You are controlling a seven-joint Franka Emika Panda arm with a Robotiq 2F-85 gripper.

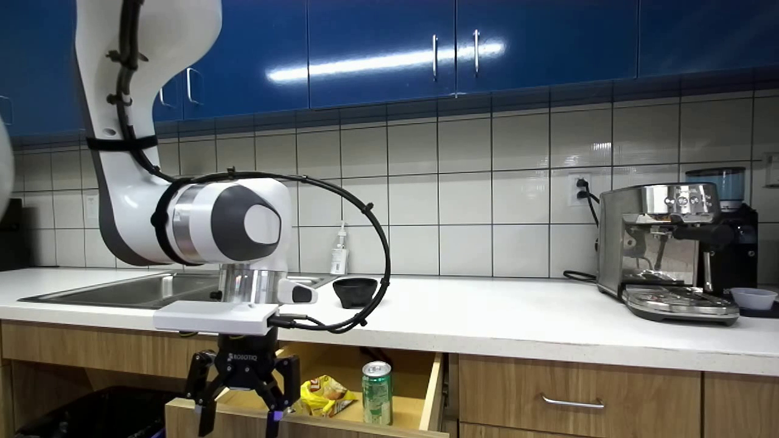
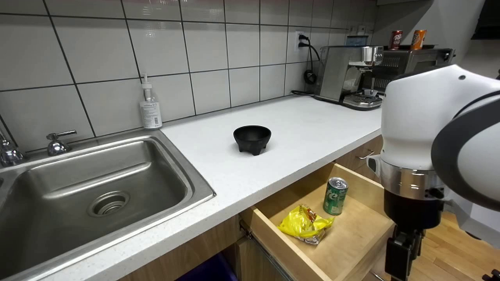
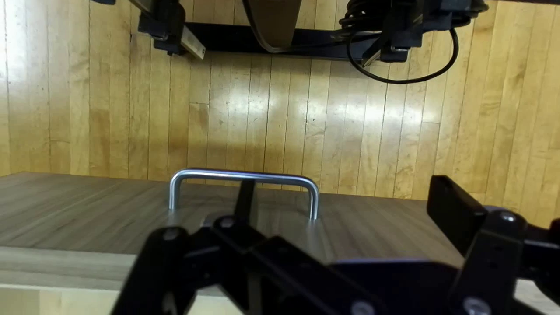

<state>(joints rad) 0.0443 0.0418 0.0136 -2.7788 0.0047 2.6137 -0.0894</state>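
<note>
Overall, the white surface (image 2: pixel 300 132) runs from lower left to upper right in an exterior view, with a steel sink (image 2: pixel 136 183) set into it at left. Arm (image 1: pixel 131 201): upper left in an exterior view, wrist pointing down. Drawer (image 2: pixel 351 230): pulled out below the surface's front edge, lower right of the frame. Espresso machine (image 1: pixel 639 243): on the surface, right side of the frame. Gripper (image 1: pixel 240 421): bottom of the frame, left of centre, close to the drawer front; fingers (image 1: pixel 207 418) spread wide apart. Yellow bag (image 2: pixel 304 223): crumpled, in the drawer, toward its left wall as framed. Black bowl (image 2: pixel 252 139): upright on the surface, mid-frame. Green can (image 2: pixel 335 197): upright in the drawer, just beside the bag, to its upper right. Metal handle (image 3: pixel 232 175): on the drawer front, near the middle of the wrist view; one finger overlaps its bar, contact cannot be told.
</note>
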